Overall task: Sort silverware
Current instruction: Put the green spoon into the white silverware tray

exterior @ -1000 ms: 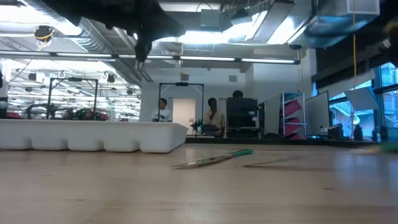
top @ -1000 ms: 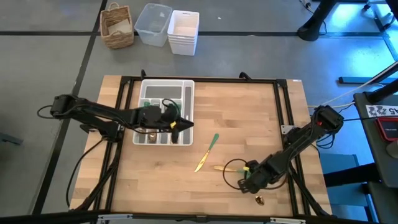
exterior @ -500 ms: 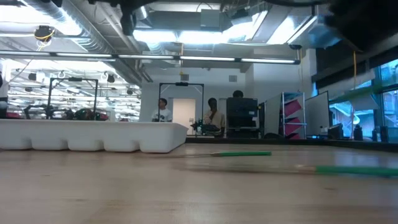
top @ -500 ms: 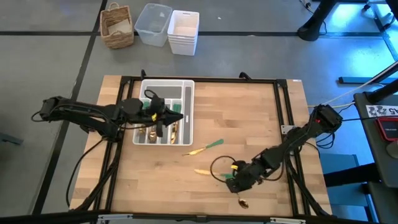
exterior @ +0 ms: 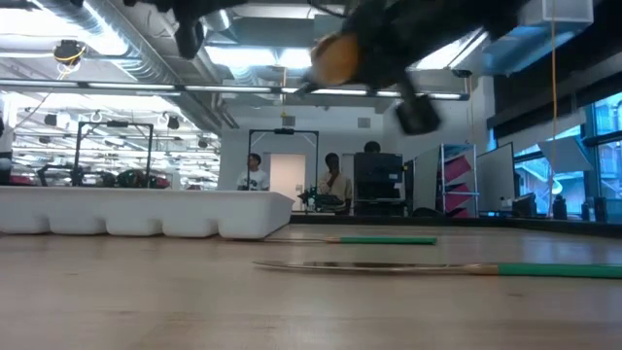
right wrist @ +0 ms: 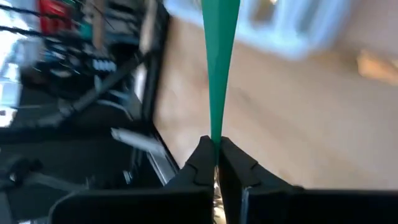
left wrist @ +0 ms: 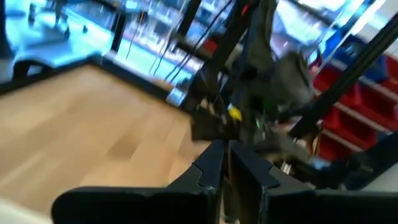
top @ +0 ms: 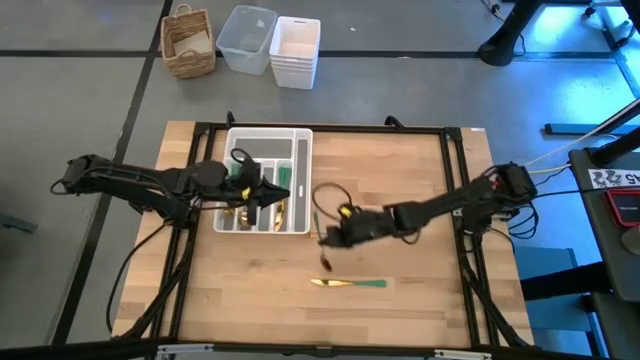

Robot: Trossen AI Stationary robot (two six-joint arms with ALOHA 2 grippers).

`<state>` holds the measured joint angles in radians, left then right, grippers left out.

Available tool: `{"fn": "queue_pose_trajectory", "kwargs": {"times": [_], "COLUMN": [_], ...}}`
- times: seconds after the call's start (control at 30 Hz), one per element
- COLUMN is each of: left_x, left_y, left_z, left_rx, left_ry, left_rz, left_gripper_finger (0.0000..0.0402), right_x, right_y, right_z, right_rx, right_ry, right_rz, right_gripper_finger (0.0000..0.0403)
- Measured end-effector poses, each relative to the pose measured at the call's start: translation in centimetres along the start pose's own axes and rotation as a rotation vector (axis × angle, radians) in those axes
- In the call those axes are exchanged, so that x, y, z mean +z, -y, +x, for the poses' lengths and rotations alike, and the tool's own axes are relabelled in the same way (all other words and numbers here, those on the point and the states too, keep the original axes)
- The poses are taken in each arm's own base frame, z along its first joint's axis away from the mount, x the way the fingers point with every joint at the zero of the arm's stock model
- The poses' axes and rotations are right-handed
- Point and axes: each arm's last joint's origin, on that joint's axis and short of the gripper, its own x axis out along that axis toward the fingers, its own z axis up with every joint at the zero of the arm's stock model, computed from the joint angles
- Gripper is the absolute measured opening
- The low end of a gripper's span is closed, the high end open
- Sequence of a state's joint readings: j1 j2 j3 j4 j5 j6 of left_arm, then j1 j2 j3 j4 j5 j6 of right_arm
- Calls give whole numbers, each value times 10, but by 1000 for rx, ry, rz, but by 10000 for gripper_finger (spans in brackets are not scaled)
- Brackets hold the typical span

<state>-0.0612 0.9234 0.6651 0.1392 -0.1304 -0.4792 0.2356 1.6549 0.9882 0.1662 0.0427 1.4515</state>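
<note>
A pale wooden table (top: 400,160) edged by a black frame (top: 455,150) stood on a grey floor (top: 80,100). Beyond it, at 11 o'clock, a wicker basket (top: 188,42) sat beside a clear plastic bin (top: 246,38) and a stack of white bins (top: 295,50) nearer 12. Across the table, long ceiling lights (exterior: 292,89) lit an open workshop where three people (exterior: 333,181) stood by a doorway (exterior: 285,165), with a shelf of red bins (exterior: 457,180) at 3 o'clock.
</note>
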Motion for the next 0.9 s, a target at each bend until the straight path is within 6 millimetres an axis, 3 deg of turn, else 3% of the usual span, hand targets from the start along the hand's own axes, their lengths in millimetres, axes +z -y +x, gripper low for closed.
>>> {"fn": "queue_pose_trajectory", "kwargs": {"times": [0.2, 0.4, 0.7, 0.9], "left_x": [-18, -28, -43, -43], "left_y": [-11, -19, -48, -65], "left_z": [0, 10, 55, 73], "left_rx": [120, 239, 343, 332], "left_ry": [-172, -207, -165, -84], "left_rz": [-92, -70, -263, -403], "left_gripper_finger": [17, 23, 116, 142], "right_x": [45, 73, 87, 87], "right_y": [6, 19, 18, 18], "right_z": [16, 21, 18, 18], "right_rx": [99, 34, 34, 26], "right_ry": [136, 265, 359, 358], "right_rz": [-54, -76, -144, -168], "right_gripper_finger": [3, 3, 3, 4]}}
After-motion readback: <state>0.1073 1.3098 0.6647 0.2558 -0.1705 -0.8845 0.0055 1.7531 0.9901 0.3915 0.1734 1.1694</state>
